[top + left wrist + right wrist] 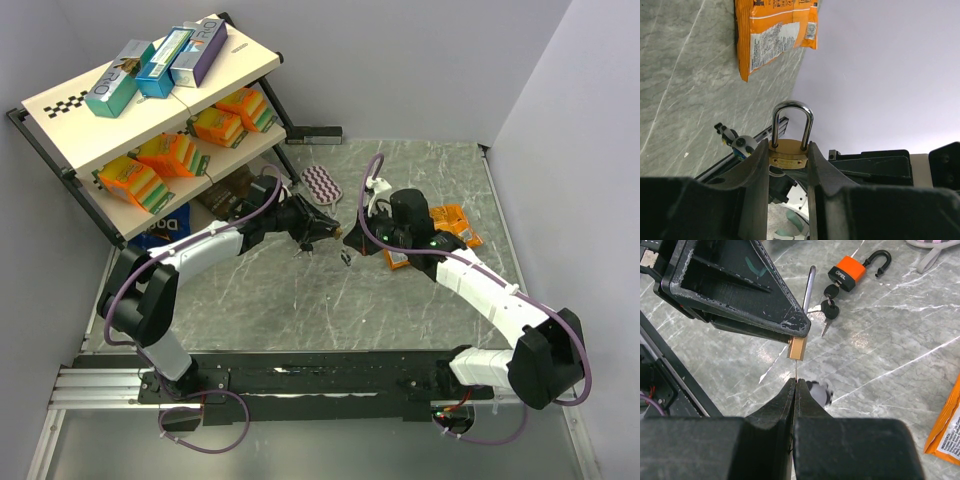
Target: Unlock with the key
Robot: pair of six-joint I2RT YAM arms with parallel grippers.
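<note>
Noted left gripper (788, 147) set narrow, clamping brass padlock (788, 156) by the body at lower centre of the left wrist frame, shackle (792, 107) arching upward. Noted right gripper (795, 386) pressed fully together at lower centre of the right wrist frame, pinching key (796, 371). Thin blade aimed up at the padlock's end face, reaching it; cannot tell how far in. Found both grippers tip to tip at centre of the top frame, above the desk (420, 170). Logged orange padlock (847, 274) lying on the desk at upper right of the right wrist frame, black hoop swung open, black-headed keys (830, 302) just beside it. Logged orange snack packet (775, 30) at top of the left wrist frame.
</note>
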